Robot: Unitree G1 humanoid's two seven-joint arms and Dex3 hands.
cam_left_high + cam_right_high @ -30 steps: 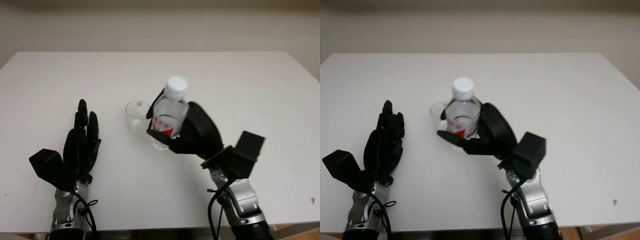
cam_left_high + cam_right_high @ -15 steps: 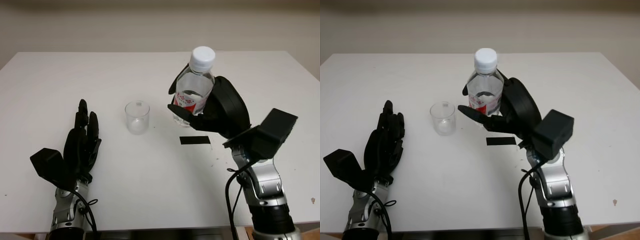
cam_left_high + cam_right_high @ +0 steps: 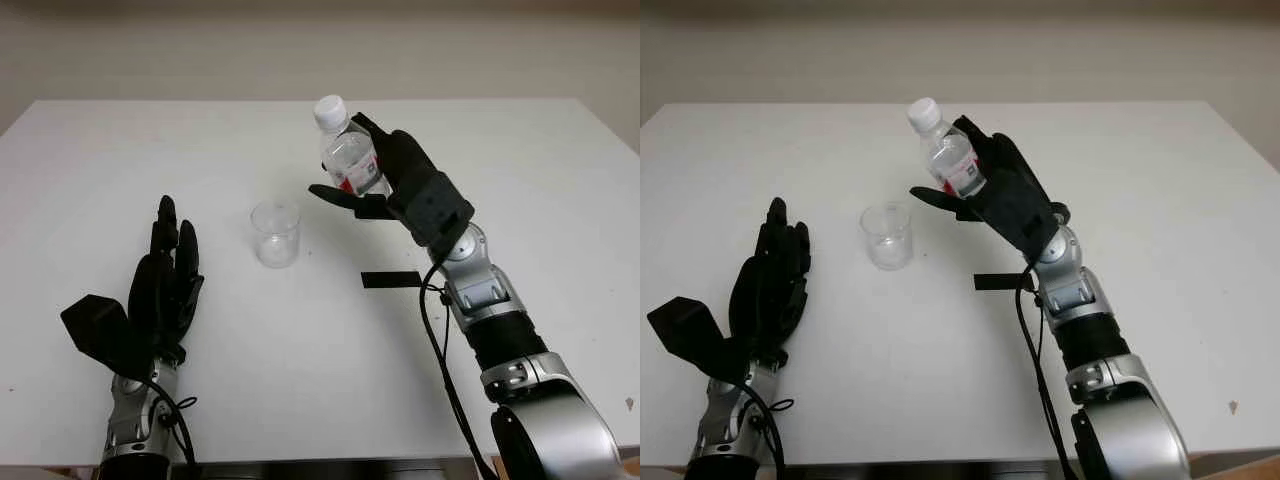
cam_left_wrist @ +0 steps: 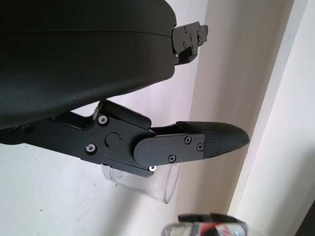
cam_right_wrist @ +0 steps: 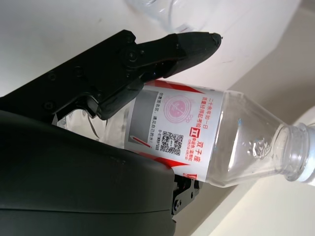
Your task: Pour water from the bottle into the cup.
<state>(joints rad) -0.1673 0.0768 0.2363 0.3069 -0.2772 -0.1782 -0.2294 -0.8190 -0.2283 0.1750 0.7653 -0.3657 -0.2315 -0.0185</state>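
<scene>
Bottle (image 3: 350, 160), cup (image 3: 275, 232) – clear glossy plastic.

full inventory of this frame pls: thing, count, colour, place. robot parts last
bottle: 1, clear with white cap and red-and-white label, held above the table right of the cup, tilted with its cap toward the cup side
cup: 1, clear, upright on the table near the middle, between the two hands
tape mark: 1, black strip, flat on the table right of the cup, beneath the raised arm
table: 1, white, under everything
wall: 1, beige, behind the table's far edge
right hand: 1, black, raised above the table, shut on the bottle
left hand: 1, black, open, low at the table's near left, left of the cup
</scene>
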